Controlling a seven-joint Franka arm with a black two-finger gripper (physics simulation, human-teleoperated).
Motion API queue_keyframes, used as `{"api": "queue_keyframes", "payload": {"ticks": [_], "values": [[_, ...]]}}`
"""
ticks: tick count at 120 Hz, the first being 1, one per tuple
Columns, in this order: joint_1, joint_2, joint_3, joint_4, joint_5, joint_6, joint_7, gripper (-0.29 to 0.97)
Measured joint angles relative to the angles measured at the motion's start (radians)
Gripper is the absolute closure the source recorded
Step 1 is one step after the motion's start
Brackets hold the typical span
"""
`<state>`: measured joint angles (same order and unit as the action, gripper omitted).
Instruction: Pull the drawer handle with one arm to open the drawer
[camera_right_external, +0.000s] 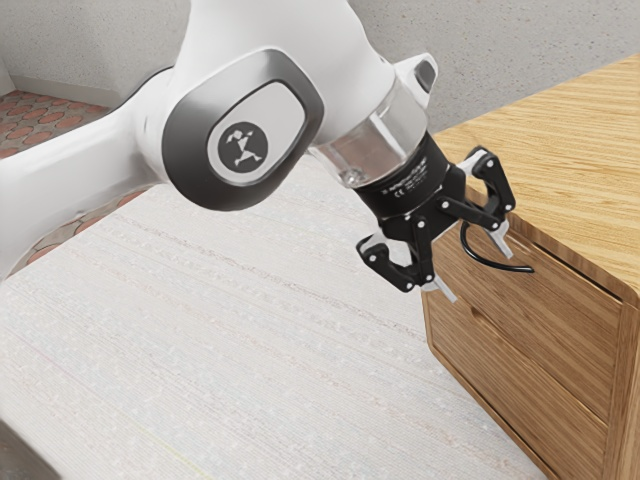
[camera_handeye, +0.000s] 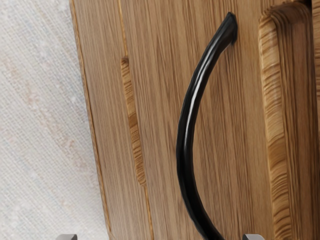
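The wooden cabinet (camera_right_external: 585, 130) takes up the exterior view from 1 to 5 o'clock, and the frame cuts off its top and its far side. Its near front corner stands at about 4 o'clock. From there round to 9 o'clock the pale speckled floor (camera_right_external: 220, 340) lies open in front of the drawer faces. A patch of reddish tiles (camera_right_external: 40, 115) shows at 10 o'clock.

The white arm (camera_right_external: 240, 140) comes in from 9 o'clock, and its broad joint hides much of the ground behind it. The top drawer (camera_right_external: 545, 295) sits just under the cabinet's top, with the lower drawer (camera_right_external: 510, 385) beneath it. We see only a thin seam between them, and the top drawer's face looks flush with the cabinet front.

The black, bowed drawer handle (camera_right_external: 492, 262) is on the top drawer's face, around its middle. One end of it is tucked behind a finger. In the wrist view the drawer handle (camera_handeye: 183, 145) arcs across the wood grain and runs out of frame between the two grey fingertips (camera_handeye: 253, 237), nearer to one than to the other.

Our pincer (camera_right_external: 475, 270) is spread wide and holds nothing. One finger is at 7 o'clock of the handle and the other at 12 o'clock, so the bow lies between them. We cannot tell whether either pad touches it.
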<state>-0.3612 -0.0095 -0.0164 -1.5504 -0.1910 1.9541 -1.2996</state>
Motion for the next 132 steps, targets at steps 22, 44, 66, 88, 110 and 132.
{"api": "queue_keyframes", "payload": {"ticks": [22,44,66,88,110,132], "values": [[-0.002,-0.001,0.004,-0.001,0.001,0.0,0.001,0.28],[0.011,-0.001,0.006,-0.009,0.001,0.0,0.003,0.29],[0.038,-0.002,0.006,-0.013,0.001,0.0,0.004,0.3],[0.052,-0.002,0.021,-0.017,0.002,0.0,0.005,0.36],[0.059,-0.007,0.013,-0.017,0.002,0.0,0.005,0.4],[0.071,-0.007,0.002,-0.016,0.001,0.002,0.006,0.41]]}}
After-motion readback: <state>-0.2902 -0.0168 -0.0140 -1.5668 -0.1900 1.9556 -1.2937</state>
